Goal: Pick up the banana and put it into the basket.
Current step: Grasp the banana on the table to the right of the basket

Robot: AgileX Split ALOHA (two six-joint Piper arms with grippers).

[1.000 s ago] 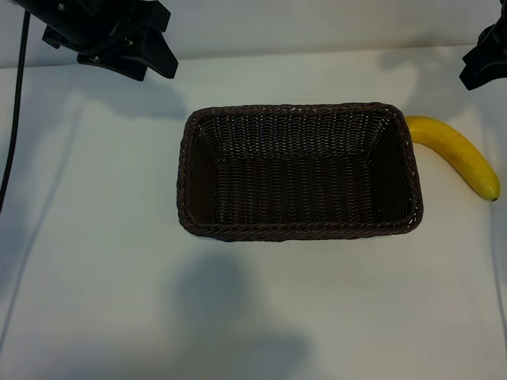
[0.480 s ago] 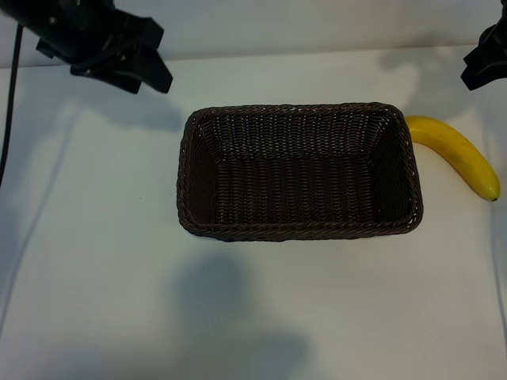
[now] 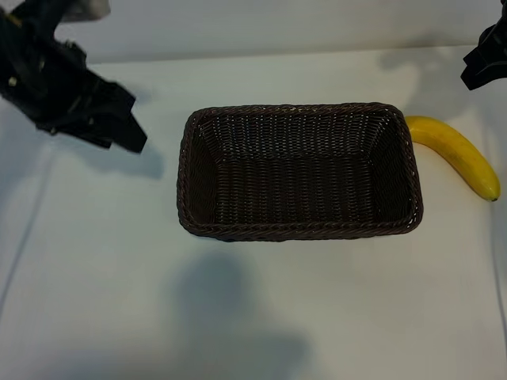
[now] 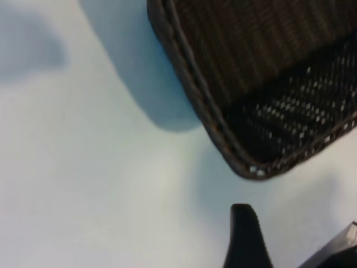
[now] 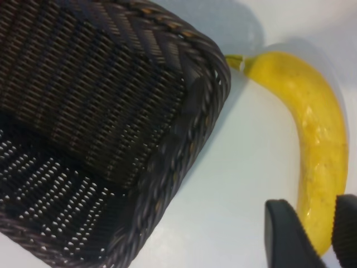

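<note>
A plain white table carries just two things. The dark brown wicker basket sits between the left gripper and the right gripper. The banana lies just beside the basket's end, directly under the right gripper's fingertips.

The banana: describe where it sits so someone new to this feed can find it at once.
Start at the dark woven basket in the middle of the white table. Just off its right end, near the far corner, the banana lies on the table outside the rim, below the right gripper. It is the only bright yellow, curved thing in view.
</note>
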